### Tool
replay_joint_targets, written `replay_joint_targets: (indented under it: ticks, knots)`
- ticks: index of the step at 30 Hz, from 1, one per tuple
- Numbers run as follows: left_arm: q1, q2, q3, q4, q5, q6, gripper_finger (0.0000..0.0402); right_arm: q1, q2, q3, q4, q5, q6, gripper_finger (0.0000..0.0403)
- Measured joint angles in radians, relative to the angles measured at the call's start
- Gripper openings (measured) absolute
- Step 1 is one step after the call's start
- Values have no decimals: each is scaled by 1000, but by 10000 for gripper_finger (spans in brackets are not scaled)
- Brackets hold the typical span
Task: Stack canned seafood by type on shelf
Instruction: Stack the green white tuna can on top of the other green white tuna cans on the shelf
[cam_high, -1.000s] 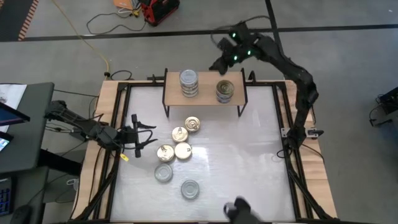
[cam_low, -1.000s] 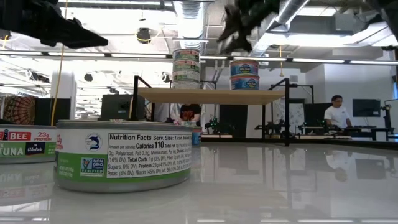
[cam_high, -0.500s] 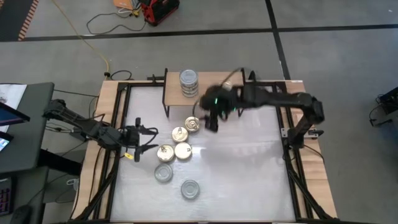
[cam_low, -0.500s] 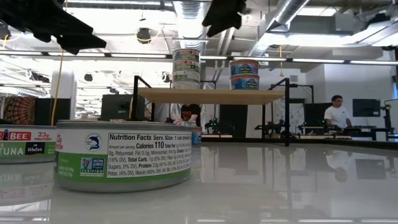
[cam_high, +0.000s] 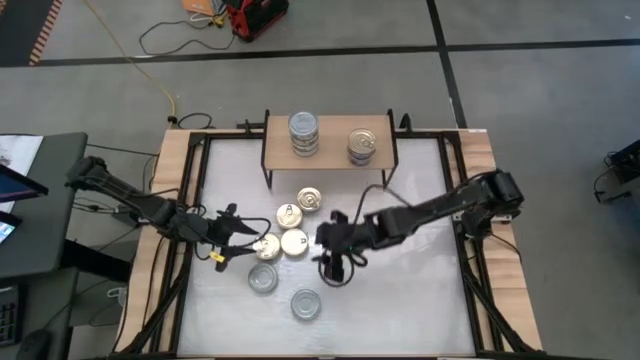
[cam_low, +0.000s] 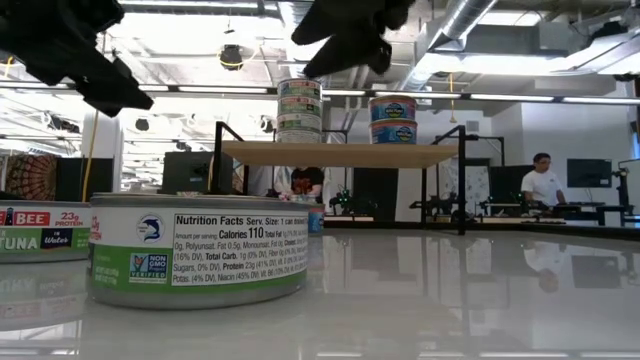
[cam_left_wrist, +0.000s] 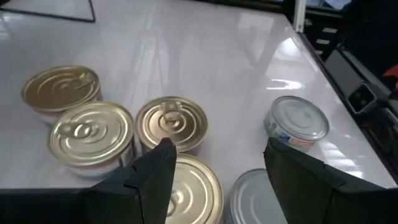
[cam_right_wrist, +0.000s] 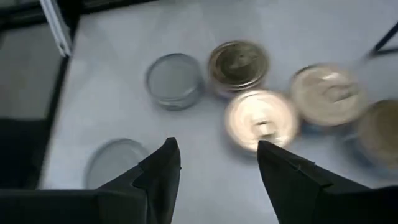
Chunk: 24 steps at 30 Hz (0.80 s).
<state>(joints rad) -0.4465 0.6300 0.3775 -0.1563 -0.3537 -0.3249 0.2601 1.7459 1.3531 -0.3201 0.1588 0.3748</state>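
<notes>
Grippers held jaws apart, nothing gripped — left gripper (cam_high: 232, 238) and right gripper (cam_high: 335, 258) flanking gold-lidded tins (cam_high: 291, 228) before shelf (cam_high: 330, 142).

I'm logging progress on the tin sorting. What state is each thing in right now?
Shelf: holds two stacks.
Silver-lid stack: upright on the shelf.
Gold-lid stack: upright on the shelf.
Four gold-lid tins: clustered on the table, unstacked.
Two silver-lid tins: on the table, apart.
Left gripper: jaws open, empty, by the cluster.
Right gripper: jaws open, empty, above the table.
</notes>
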Motion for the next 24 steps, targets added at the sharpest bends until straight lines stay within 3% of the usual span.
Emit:
replay_joint_targets:
  ticks: [8,16,24]
  knots:
    - [-15,74,-14,256,-47,108,233,93,199,77,13,-32,241,213]
    - [-62,125,-17,334,-56,147,233,127,340,246,-157,-38,225,198]
    - [-75,138,-18,328,-74,122,233,125,404,274,-201,-35,209,195]
